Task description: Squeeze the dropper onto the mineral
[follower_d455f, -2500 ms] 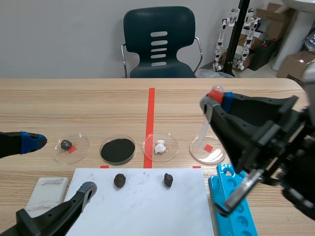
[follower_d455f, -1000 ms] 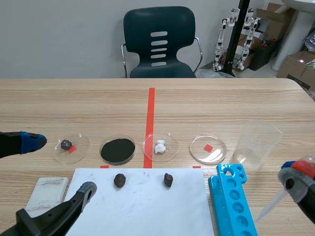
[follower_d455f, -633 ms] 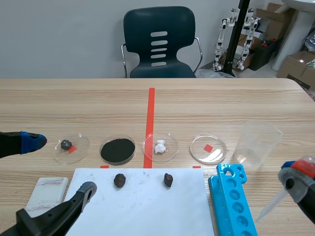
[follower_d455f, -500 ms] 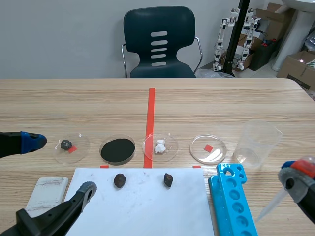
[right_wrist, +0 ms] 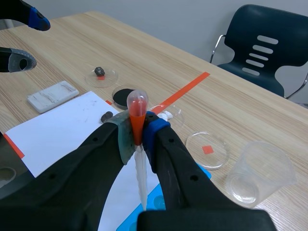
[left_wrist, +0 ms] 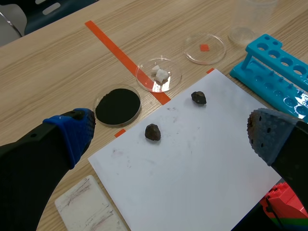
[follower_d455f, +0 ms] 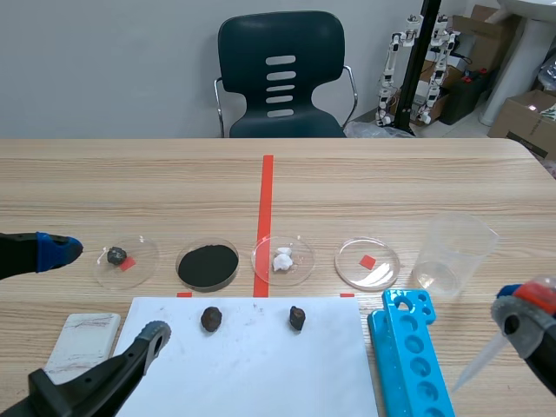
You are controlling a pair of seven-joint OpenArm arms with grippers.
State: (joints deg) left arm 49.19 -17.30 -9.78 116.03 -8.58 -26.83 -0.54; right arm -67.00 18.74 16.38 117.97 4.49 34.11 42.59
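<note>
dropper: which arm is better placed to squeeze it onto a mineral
Right. The right pincer is shut on the dropper, bulb up, tip down. The left pincer is open and holds nothing, above the paper.

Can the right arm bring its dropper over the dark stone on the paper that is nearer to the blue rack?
Probably yes. The right pincer is shut on the dropper, and only the low blue rack lies between it and that stone; the way above the rack looks free.

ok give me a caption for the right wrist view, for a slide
Right tool shut on the red-bulbed dropper, tip down, petri dishes ahead and a clear beaker beside them.
</note>
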